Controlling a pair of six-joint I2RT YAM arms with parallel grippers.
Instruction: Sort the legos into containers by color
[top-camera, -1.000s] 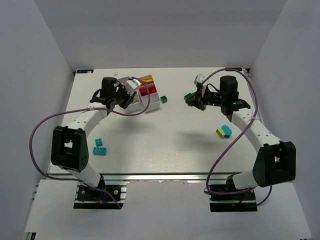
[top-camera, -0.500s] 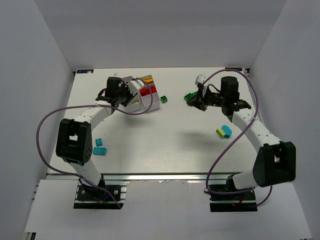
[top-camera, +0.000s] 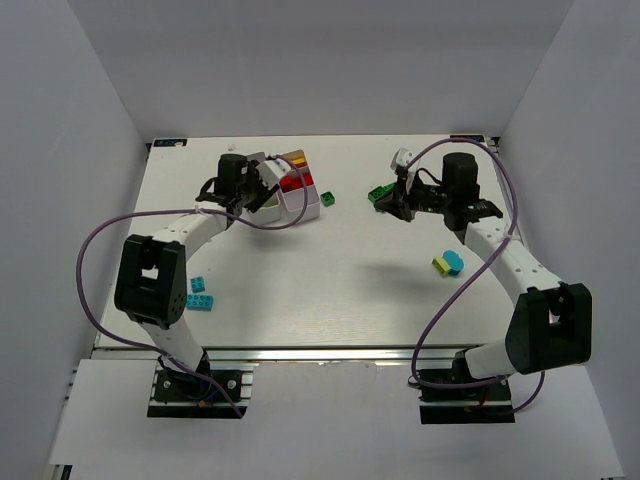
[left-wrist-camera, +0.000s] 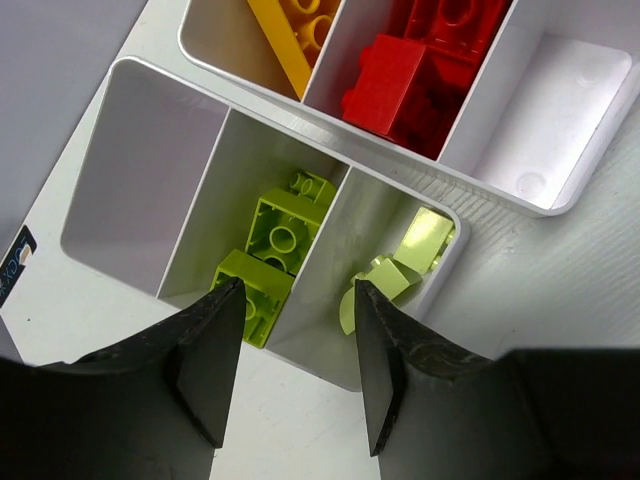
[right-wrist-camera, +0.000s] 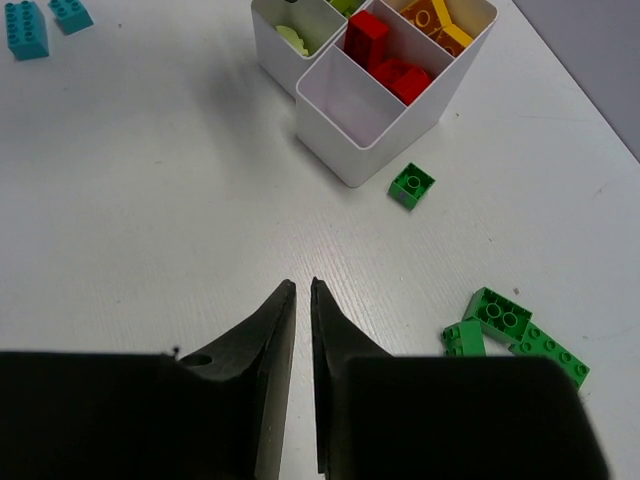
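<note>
Two white trays stand side by side at the back left (top-camera: 308, 211). In the left wrist view the nearer tray (left-wrist-camera: 135, 180) holds lime green bricks (left-wrist-camera: 282, 232) in its middle compartment and lime pieces (left-wrist-camera: 420, 240) in its right one; its left one is bare. The farther tray (left-wrist-camera: 565, 105) holds a yellow brick (left-wrist-camera: 300, 25) and red bricks (left-wrist-camera: 400, 80). My left gripper (left-wrist-camera: 298, 288) is open and empty, just above the nearer tray's front wall. My right gripper (right-wrist-camera: 302, 285) is shut and empty above bare table, beside dark green bricks (right-wrist-camera: 515, 330).
A small dark green brick (right-wrist-camera: 412, 186) lies next to the trays. Two cyan bricks (top-camera: 197, 295) lie at the near left. A yellow and cyan piece (top-camera: 448, 263) lies at the right. Grey walls enclose the table on three sides.
My left gripper has moved only a little, at the trays. My right arm has barely moved.
</note>
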